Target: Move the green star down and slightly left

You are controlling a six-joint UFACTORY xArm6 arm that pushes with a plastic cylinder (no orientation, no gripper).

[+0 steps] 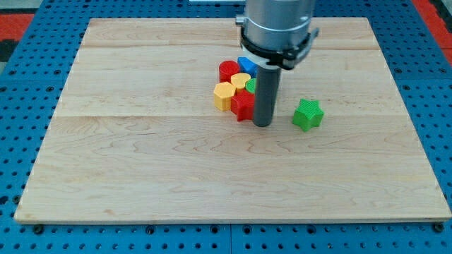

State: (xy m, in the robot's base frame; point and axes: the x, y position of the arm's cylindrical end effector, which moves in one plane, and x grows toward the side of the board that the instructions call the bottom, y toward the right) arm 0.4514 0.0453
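Green star (308, 115) sat alone on counter (141, 176), just right of my tip (262, 125); no gripper on this rig, just a rod. Tip touched red block (244, 105) of cluster w/ yellow block (224, 95) — risk: sweeping round could scatter those

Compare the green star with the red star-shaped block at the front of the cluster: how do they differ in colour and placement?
The green star is green; the red star is red. The green star stands alone toward the view's right, touching nothing; the red star is packed into the cluster against a yellow block. My tip sits beside the red star, with a gap to the green star. Both rest flat on the wooden board.
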